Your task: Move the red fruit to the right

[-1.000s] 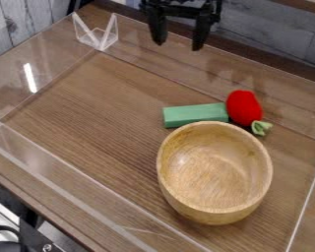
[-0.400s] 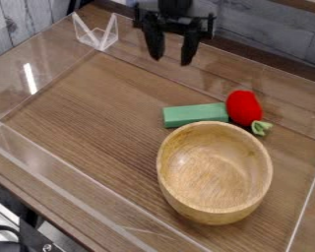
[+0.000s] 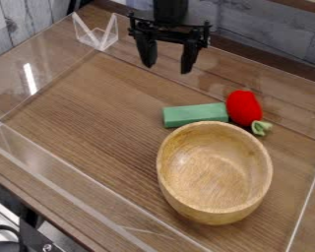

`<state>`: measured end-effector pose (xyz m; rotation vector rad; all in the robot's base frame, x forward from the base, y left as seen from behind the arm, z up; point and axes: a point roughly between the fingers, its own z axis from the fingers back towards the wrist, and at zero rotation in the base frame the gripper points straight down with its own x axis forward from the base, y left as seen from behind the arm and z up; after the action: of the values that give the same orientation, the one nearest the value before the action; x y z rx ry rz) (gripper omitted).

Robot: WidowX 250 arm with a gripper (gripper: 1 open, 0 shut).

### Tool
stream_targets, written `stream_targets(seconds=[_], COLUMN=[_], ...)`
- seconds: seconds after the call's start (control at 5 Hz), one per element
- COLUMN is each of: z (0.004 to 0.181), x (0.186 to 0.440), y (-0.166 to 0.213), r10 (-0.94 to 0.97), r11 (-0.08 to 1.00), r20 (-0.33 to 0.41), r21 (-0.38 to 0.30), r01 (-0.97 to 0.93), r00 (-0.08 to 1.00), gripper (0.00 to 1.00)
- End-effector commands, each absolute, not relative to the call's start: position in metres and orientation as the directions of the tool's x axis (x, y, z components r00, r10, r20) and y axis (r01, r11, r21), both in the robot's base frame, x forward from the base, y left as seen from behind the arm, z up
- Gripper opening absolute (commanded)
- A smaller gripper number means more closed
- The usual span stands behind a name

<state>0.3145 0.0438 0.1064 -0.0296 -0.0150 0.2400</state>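
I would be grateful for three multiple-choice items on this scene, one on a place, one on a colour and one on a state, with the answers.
1. Where does the green rectangular block lie in the picture?
A) Inside the wooden bowl
B) Just above the bowl, left of the red fruit
C) In the lower left corner

2. What colour is the leafy stem end of the fruit?
A) Green
B) Blue
C) White

3. What state is the gripper in?
A) Shut on the block
B) Shut on the fruit
C) Open, holding nothing

Key:
1 B: the green block sits beyond the rim of the wooden bowl, with the red fruit to its right.
2 A: the leafy tip at the fruit's lower end is green.
3 C: the fingers of the gripper stand wide apart, with nothing between them.
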Motion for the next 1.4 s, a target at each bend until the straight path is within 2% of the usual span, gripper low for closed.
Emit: stream_targets(seconds=[0.0, 0.4, 0.8, 1.2], z=[0.136, 0.135, 0.129, 0.104], x=[0.324, 0.317, 0.305, 0.315], y=[0.053, 0.05, 0.068, 0.086], r10=[0.204, 0.164, 0.086, 0.109], r11=[0.979, 0.986, 0.996, 0.994], r20=[0.122, 0.146, 0.165, 0.188], r21=[-0.042, -0.043, -0.036, -0.03], r01=[-0.2, -0.159, -0.081, -0.105], r00=[0.971, 0.976, 0.983, 0.976], gripper=[1.0, 1.0, 1.0, 1.0])
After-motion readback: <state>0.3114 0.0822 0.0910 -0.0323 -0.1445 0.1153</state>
